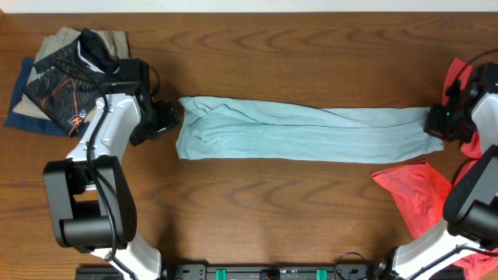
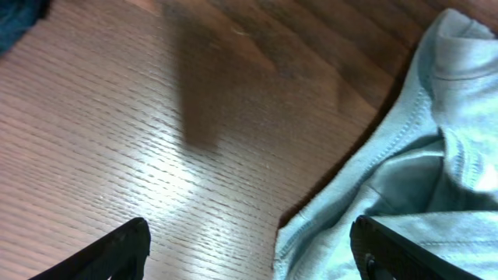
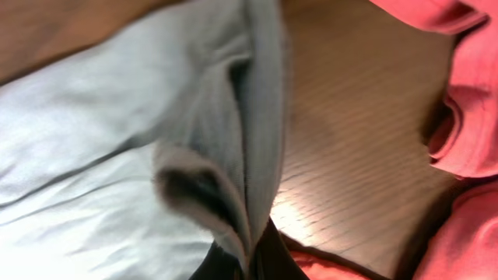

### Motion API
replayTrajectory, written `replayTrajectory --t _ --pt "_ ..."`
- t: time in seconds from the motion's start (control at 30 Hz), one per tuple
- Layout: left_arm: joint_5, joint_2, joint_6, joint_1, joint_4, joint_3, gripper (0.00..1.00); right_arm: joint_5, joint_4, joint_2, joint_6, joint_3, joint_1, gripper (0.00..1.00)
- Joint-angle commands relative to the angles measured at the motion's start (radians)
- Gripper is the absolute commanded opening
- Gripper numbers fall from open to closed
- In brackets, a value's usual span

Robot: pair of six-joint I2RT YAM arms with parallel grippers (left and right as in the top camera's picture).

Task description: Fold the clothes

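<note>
Right claw (image 3: pixel 243 263) clamps end of blue-grey T-shirt (image 1: pixel 303 129).

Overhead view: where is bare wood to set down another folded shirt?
Free: the wooden table beyond the long pale blue T-shirt, and the near side between it and the red T-shirt. Crowded: both ends, with arms and garments.

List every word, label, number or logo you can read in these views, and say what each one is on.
No text here can be read.
A small red-and-white mark on the black garment: too small to read.
On the blue shirt: plain, no print shows.
On the red shirt: no lettering shows in any view.
</note>
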Motion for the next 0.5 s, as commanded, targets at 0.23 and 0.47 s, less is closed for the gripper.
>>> replayTrajectory --t 0.23,0.47 --pt "0.023 -0.004 0.002 0.001 -0.005 0.011 0.84 -0.026 -0.079 -0.041 -0.055 0.016 0.33 0.01" --pt "0.023 -0.004 0.002 0.001 -0.006 0.011 0.84 -0.026 -0.078 -0.04 0.037 0.016 0.525 0.02"
